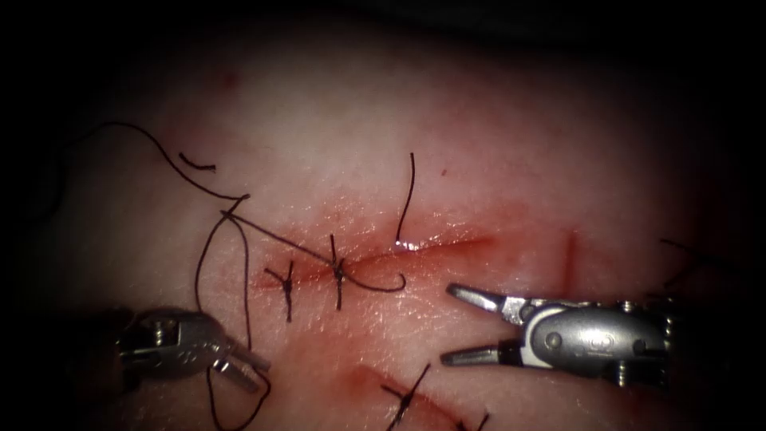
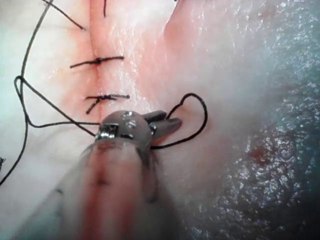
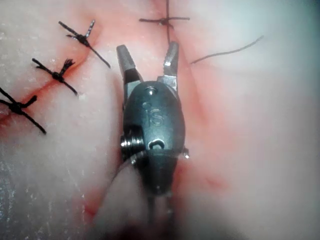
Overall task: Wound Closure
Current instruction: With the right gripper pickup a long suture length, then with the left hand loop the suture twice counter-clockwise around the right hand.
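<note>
The tissue (image 1: 495,144) is shown with the cut (image 1: 447,243) running horizontally across the centre of the endoscope frame. Two finished stitches (image 1: 288,283) are seen across the left part of the cut.

The right tool (image 1: 448,326) is positioned at the lower right of the frame, just below the cut. Its jaws are spread wide and nothing is held between them. The same wide spread is confirmed in the right wrist view (image 3: 147,50), where the jaws are seen above bare tissue (image 3: 260,125).

The left tool (image 1: 243,369) is located at the lower left of the frame, well apart from the right tool. Its jaws are closed narrowly, and the thread (image 1: 209,263) is gripped at them. In the left wrist view (image 2: 165,122) the thread (image 2: 202,117) is seen to curl in a loop beside the jaws.

From the left tool the thread is led up to the upper left of the frame and across to the second stitch.

A short strand (image 1: 408,199) rises from the cut at centre frame. A bright glint (image 1: 407,246) lies at its base. Whether this is the needle cannot be told.
</note>
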Controlling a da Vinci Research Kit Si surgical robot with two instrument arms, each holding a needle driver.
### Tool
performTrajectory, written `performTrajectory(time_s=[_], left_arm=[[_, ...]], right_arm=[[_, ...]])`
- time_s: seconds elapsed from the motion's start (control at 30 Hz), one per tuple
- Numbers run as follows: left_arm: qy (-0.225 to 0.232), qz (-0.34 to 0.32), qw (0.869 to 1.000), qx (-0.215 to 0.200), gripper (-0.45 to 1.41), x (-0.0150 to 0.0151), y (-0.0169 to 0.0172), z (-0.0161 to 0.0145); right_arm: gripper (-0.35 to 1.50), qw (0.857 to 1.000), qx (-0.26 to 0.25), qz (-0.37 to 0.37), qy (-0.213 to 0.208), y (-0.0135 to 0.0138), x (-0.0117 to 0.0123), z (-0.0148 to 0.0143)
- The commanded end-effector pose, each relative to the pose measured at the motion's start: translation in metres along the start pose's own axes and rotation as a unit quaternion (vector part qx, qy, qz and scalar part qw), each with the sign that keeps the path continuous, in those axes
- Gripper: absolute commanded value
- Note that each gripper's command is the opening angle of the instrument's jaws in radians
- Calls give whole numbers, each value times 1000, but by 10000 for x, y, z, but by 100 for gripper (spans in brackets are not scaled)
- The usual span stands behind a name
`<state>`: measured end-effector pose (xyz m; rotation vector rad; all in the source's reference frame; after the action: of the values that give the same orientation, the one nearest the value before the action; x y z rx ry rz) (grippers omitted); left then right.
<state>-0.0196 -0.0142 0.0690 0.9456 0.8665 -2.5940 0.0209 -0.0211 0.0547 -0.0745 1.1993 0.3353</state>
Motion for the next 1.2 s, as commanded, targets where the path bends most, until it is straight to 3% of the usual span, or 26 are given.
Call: performTrajectory(time_s=[0.03, 0.17, 0.33, 0.4, 0.43, 0.5, 0.53, 0.63, 0.73, 0.87, 0.9, 0.97, 1.03, 1.1, 1.13, 1.2], left_arm=[[-3, 1, 1000, 0, -45, 0, -7, 5], [-4, 0, 1000, 4, -45, 4, -14, 2], [14, 2, 999, 46, -45, 9, -22, -8], [22, 9, 997, 68, -45, 12, -23, -16], [26, 25, 995, 93, -45, 14, -23, -22], [24, 50, 989, 137, -45, 20, -19, -32], [14, 84, 981, 177, -45, 32, -12, -44], [23, 108, 972, 206, -45, 46, -3, -54], [66, 153, 960, 223, -45, 73, 12, -72], [119, 206, 941, 241, -45, 114, 23, -102], [143, 247, 923, 257, -45, 142, 29, -124], [152, 259, 919, 255, -45, 151, 31, -129], [172, 284, 909, 252, -45, 171, 36, -141], [183, 303, 900, 252, -45, 186, 40, -150], [190, 324, 890, 259, -45, 199, 44, -160], [191, 337, 885, 261, -45, 203, 45, -164]], right_arm=[[77, 1000, 1, 0, 1, -2, -2, 9], [77, 1000, 0, 0, 1, -2, -2, 11], [77, 1000, -1, 1, 0, -2, 1, 14], [56, 1000, 0, 3, 0, 0, 4, 12], [19, 1000, 1, 5, 0, 3, 7, 10], [9, 1000, 1, 16, -1, 10, 12, 7], [5, 999, -7, 33, 8, 23, 20, 4], [-2, 998, -11, 62, 14, 36, 28, 3], [-10, 997, -13, 75, 15, 54, 36, 5], [10, 996, 1, 90, -5, 78, 45, 12], [-12, 995, 4, 95, -11, 87, 50, 15], [-15, 995, 4, 96, -11, 89, 51, 16], [-35, 996, 9, 94, -7, 96, 55, 20], [-35, 996, 20, 92, -1, 103, 58, 25], [-35, 996, 46, 83, 3, 113, 58, 32], [-35, 995, 60, 80, -2, 116, 58, 35]])
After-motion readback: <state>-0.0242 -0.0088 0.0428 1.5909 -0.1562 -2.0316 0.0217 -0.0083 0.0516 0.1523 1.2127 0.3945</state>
